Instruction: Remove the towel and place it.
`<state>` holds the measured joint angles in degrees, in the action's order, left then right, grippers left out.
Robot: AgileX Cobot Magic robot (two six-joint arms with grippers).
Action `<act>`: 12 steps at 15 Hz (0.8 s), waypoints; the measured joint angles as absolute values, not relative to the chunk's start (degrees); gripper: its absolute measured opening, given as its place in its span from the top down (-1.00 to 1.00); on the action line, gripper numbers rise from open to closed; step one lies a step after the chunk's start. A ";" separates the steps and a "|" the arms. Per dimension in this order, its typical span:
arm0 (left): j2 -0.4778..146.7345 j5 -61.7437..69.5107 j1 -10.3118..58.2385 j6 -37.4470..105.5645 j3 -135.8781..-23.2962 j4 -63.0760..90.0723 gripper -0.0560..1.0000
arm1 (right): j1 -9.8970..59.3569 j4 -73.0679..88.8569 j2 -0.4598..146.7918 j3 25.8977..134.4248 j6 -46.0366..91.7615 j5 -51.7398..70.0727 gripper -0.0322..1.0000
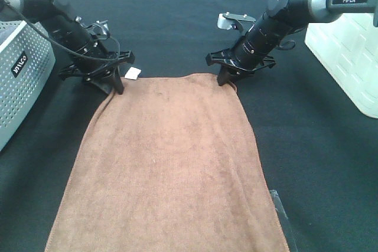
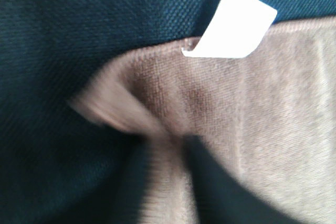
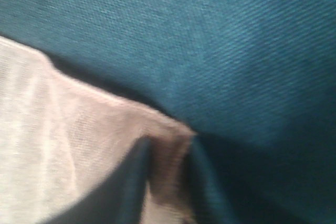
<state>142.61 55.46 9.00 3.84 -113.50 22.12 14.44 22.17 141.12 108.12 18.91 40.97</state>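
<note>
The towel [image 1: 171, 163] lies flat on the black desk [image 1: 177, 10], its long axis running from the far hem straight toward the high camera, with the white tag [image 1: 132, 74] at the far left corner. The near end is cut off at the picture's bottom edge. The left fingers [image 2: 210, 182] pinch that tagged corner, cloth bunched between them. The right fingers [image 3: 126, 182] pinch the far right corner. Both wrist views are blurred and the fingertips are hard to make out.
</note>
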 joint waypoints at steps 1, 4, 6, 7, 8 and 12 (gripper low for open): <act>142.72 55.41 9.00 5.16 -113.50 22.29 0.81 | 14.44 21.60 141.18 108.12 18.91 40.97 0.89; 142.78 55.35 9.00 9.97 -113.50 22.52 0.88 | 14.78 19.48 141.23 108.12 18.91 40.57 0.94; 142.78 55.23 9.05 12.15 -113.50 22.52 0.88 | 14.95 17.76 141.23 108.58 18.91 40.68 0.94; 142.78 55.12 9.05 12.72 -113.62 22.52 0.88 | 14.95 16.84 141.29 109.43 18.91 41.31 0.94; 143.07 55.06 9.05 12.89 -114.59 22.35 0.88 | 14.95 15.87 141.41 110.47 18.91 41.94 0.94; 143.76 54.60 9.40 13.12 -120.21 20.34 0.88 | 14.95 10.54 141.92 115.51 18.91 42.23 0.94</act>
<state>143.76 54.60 9.40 13.12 -120.21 20.34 14.95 10.54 141.92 115.51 18.91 42.23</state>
